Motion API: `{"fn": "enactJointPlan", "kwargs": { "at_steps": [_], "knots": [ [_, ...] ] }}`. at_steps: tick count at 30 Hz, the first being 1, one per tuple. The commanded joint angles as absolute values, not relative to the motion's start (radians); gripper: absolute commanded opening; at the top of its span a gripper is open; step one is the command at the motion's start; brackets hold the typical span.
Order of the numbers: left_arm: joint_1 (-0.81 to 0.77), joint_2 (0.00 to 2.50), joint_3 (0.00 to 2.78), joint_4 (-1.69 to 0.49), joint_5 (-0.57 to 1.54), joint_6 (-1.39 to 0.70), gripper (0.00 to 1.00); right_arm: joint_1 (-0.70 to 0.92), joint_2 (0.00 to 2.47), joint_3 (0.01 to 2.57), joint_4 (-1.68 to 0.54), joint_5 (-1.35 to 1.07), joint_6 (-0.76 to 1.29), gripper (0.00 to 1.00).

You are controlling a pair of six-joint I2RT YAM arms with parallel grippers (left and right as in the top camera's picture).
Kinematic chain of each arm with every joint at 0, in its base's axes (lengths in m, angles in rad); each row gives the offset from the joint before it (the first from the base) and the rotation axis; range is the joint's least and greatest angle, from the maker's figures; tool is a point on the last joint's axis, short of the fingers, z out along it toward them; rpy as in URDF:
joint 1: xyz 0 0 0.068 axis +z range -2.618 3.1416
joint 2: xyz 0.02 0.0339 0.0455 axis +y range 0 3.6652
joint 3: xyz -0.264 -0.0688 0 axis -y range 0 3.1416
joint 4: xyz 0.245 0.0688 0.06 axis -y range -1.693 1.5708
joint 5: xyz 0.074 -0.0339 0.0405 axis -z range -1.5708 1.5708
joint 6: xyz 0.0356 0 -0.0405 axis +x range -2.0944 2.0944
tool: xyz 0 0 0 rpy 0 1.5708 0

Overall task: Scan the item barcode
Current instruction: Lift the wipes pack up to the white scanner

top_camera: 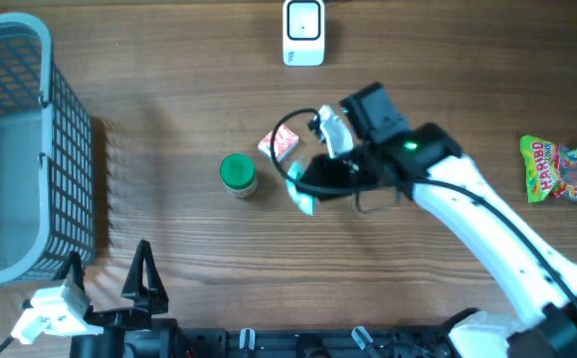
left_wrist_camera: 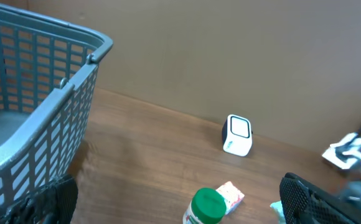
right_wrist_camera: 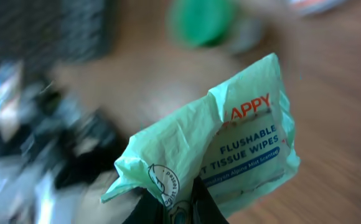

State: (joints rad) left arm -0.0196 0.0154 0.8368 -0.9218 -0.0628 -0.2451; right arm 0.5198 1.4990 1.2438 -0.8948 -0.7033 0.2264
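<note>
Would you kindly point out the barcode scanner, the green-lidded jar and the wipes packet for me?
barcode scanner [top_camera: 303,25], overhead view, on its white face.
green-lidded jar [top_camera: 236,171], overhead view, on its lid.
wipes packet [right_wrist_camera: 246,146], right wrist view, on its printed front.

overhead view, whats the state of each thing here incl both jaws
wipes pack: crumpled, gripped by right jaws
jar: upright, green lid on
red-white packet: lying loose
scanner: standing upright
gummy bag: lying flat
basket: upright
left jaws: open, empty
right jaws: shut on wipes pack
</note>
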Motion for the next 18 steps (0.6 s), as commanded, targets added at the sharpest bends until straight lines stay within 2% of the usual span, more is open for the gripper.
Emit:
{"fn": "enactJointPlan", "kwargs": {
  "at_steps": [1,8,13,18],
  "knots": [
    [-0.026,0.005,0.832,-0.941,-0.073,-0.243,1.00,0.509,1.506,1.231,-0.902,-1.113,-0.084,0.04],
    [-0.026,0.005,0.832,-0.952,-0.073,-0.243,1.00,0.509,1.506,1.112,-0.657,-1.396,-0.260,0.04],
    [-0.026,0.005,0.832,-0.953,-0.073,-0.243,1.00,0.509,1.513,1.095,-0.534,-1.396,-0.212,0.04],
    [-0.026,0.005,0.832,-0.979,-0.073,-0.243,1.00,0.509,1.515,1.095,-0.341,-1.370,-0.018,0.04]
  ]
}}
